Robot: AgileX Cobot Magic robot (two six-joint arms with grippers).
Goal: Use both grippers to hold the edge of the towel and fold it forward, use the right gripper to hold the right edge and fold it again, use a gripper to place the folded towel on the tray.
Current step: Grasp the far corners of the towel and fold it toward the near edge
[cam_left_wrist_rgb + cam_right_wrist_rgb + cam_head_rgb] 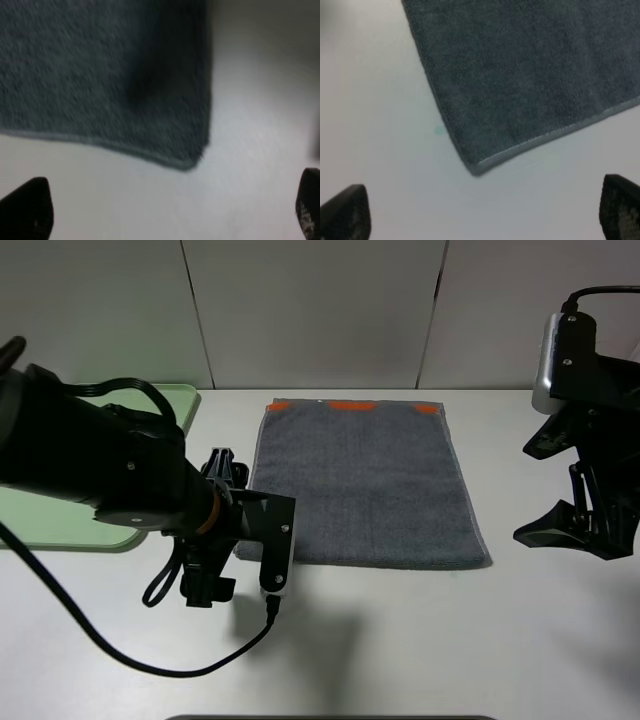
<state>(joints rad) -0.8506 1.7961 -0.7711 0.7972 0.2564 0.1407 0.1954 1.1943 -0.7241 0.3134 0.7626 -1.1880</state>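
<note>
The dark grey towel (368, 485) lies flat on the white table (430, 640), with its orange-marked hem on the far side. The left gripper (167, 210) and the right gripper (480, 210) each gape wide and empty by a near corner. The left arm (90, 460) hides part of the pale green tray (40, 525), which sits left of the towel.

I counted one dark grey terry towel (365, 485) with three orange patches (352, 405) along its far hem, one pale green tray (70, 535), one white bench (400, 640), and two tools: the left tool (167, 215) and the right tool (555, 485).
</note>
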